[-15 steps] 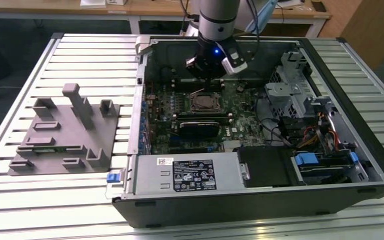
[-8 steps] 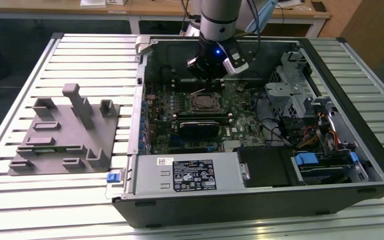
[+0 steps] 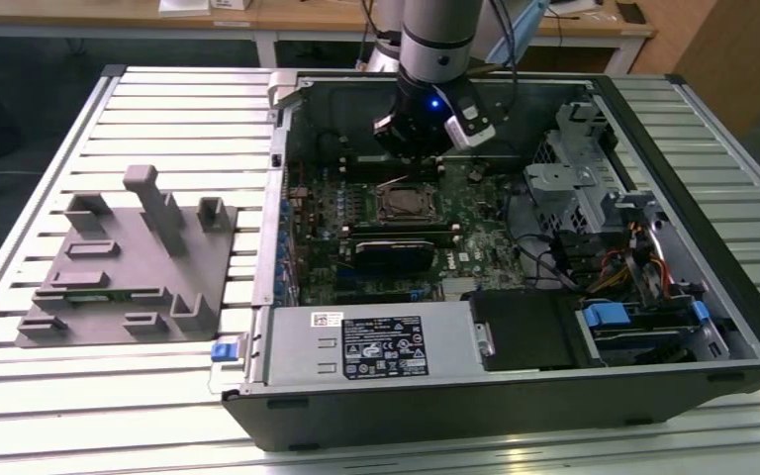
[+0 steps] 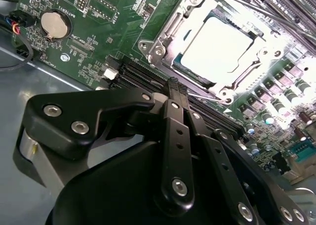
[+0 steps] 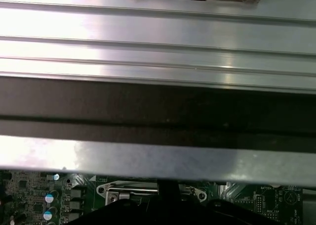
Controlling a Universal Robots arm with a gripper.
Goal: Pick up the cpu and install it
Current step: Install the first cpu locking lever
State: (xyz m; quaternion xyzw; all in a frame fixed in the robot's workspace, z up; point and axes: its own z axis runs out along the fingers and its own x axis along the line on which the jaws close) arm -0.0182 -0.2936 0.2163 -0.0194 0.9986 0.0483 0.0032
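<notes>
The end effector [image 4: 174, 86] is pressed together, holding nothing. It hovers beside the cpu [image 4: 219, 46], which sits in the motherboard socket [image 4: 157, 49].

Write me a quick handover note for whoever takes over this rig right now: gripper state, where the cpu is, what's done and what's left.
Gripper: fingers together, holding nothing, hanging inside the open computer case just beside the socket.
Cpu: lying flat in the motherboard socket, pale metal top up, apart from the gripper. In the exterior view it sits in the socket just below the gripper.
Done: cpu appears placed in the socket.
Left: I cannot tell whether it is fully seated, or whether the socket's frame and lever are locked; check that.
Grey fixture block stands on the table at the exterior view's left.
</notes>
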